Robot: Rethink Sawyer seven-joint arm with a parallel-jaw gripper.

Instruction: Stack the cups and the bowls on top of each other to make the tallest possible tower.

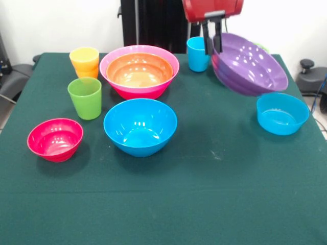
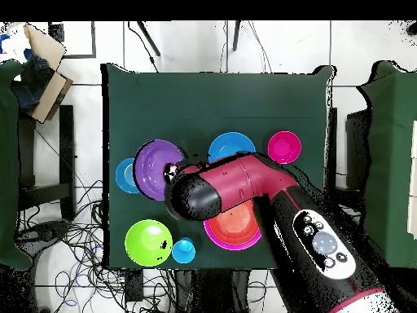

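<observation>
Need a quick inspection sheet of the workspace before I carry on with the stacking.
Surface: green tablecloth.
Job's things: orange bowl nested in pink bowl; purple bowl tilted, lifted; blue bowl, red-pink bowl, light blue bowl, green cup, blue cup standing apart; yellow cup in orange cup; light green bowl.
Clutter: nothing seen.
End effector: shut on purple bowl's rim.
Cables: tangled on floor.
Surroundings: cardboard box.
</observation>
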